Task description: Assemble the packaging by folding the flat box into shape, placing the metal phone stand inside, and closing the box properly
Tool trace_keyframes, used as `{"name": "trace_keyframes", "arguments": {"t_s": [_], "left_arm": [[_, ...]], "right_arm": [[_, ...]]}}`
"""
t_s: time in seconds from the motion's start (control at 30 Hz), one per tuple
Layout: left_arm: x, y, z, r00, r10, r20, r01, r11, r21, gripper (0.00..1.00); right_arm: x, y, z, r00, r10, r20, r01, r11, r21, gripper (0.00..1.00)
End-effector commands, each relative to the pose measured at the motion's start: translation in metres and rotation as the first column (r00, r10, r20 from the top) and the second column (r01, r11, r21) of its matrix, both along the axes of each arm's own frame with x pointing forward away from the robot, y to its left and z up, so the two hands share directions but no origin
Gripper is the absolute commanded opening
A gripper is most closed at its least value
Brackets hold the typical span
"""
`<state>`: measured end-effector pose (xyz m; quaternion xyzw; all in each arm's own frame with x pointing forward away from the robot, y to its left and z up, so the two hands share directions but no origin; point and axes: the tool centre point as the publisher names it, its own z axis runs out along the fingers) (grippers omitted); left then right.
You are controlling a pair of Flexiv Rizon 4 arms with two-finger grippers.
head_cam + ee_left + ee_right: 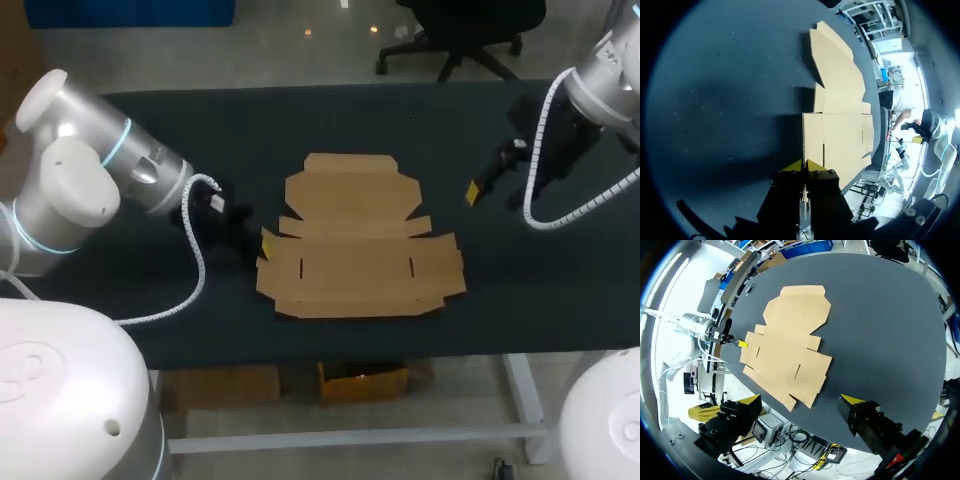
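Note:
The flat brown cardboard box (355, 245) lies unfolded in the middle of the dark table (150, 130). My left gripper (262, 243) sits low at the box's left side, its yellow tips pressed together on the outer edge of the left side flap (812, 139). The left wrist view shows those tips (803, 165) meeting right where the flap's edge runs in. My right gripper (497, 182) hangs open above the table to the right of the box, with nothing between its fingers (853, 400); the right wrist view shows the whole box (790, 347) ahead of it. A small metal object, likely the phone stand, lies near the table's far left edge.
Bare dark table surrounds the box on all sides, with wide room behind it (400, 120) and to its right (540, 280). The table's front edge (400, 355) runs close to the box's near edge.

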<state>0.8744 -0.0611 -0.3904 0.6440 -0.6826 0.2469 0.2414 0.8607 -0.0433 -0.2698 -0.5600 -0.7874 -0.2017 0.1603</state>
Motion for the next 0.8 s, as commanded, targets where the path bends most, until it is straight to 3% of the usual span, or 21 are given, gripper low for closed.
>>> {"name": "trace_keyframes", "arguments": {"t_s": [0.03,0.8], "left_arm": [[0.001,-0.001,0.003,1.0,-0.003,-0.014,0.003,1.0,0.016,0.0],[-0.011,0.006,0.007,1.0,0.003,-0.012,-0.003,1.0,0.01,0.0]], "right_arm": [[-0.001,0.0,0.001,1.0,0.001,0.0,-0.001,1.0,0.001,1.0],[0.002,0.003,0.002,1.0,0.005,0.001,-0.005,1.0,0.002,1.0]]}}
